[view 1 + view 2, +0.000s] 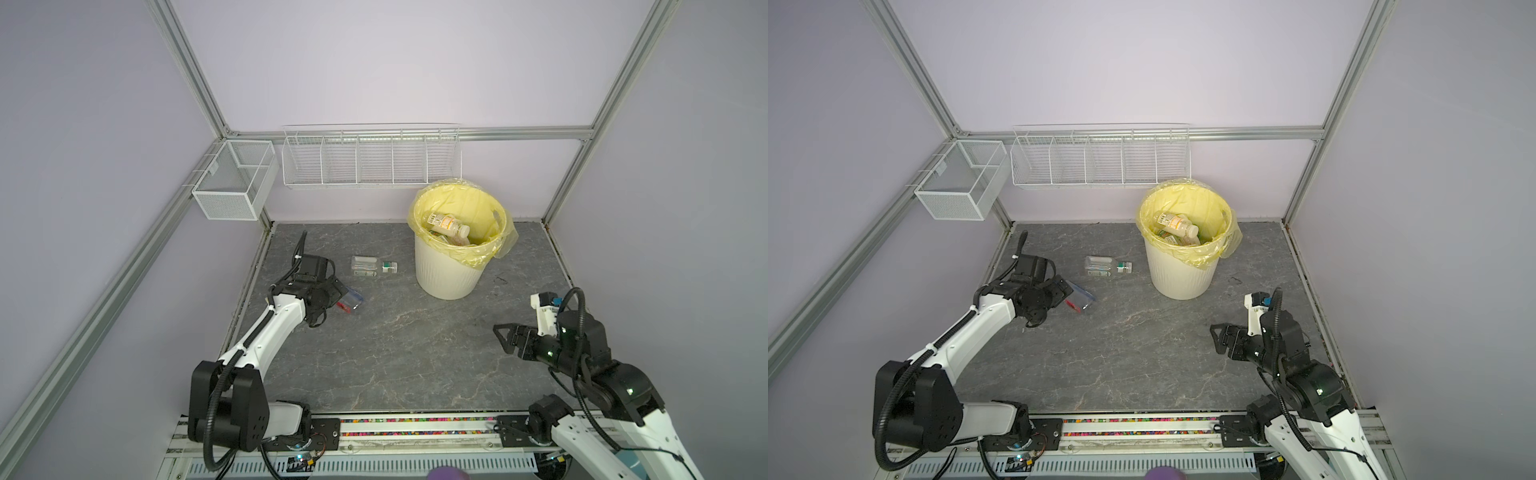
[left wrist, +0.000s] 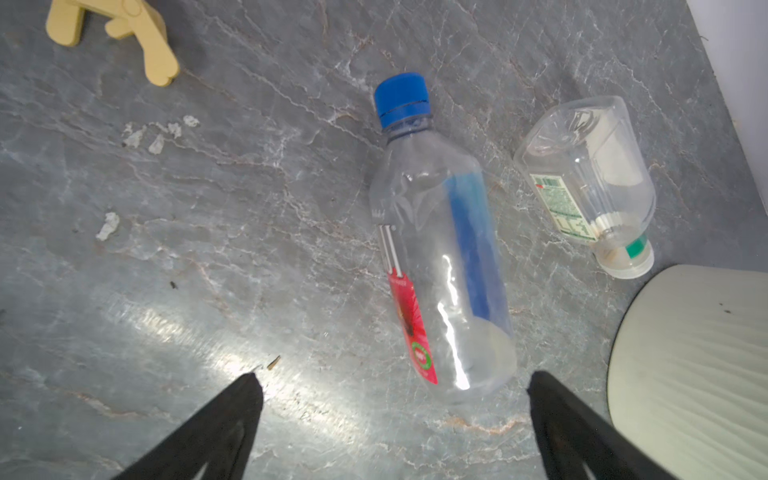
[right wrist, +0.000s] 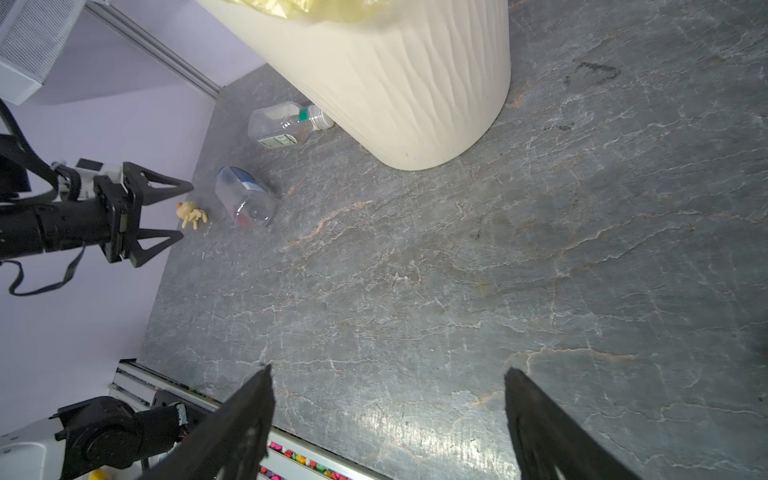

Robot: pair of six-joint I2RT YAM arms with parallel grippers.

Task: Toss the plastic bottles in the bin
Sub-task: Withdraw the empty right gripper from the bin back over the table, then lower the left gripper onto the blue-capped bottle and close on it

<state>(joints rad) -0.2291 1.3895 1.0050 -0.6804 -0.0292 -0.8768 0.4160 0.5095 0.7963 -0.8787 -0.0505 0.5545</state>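
Left gripper [image 2: 393, 376], wide and empty, hovers just short of the lying blue-capped bottle [image 2: 440, 249]; right gripper [image 3: 387, 370], also wide, holds nothing, well apart.

Lilac walls [image 1: 395, 62], aluminium frame [image 1: 187, 70], grey marbled floor [image 1: 395, 345], white wire baskets [image 1: 370, 160].

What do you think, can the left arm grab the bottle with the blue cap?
Probably yes: the left gripper is open and hovers just short of the blue-capped bottle, which lies on its side with nothing between them.
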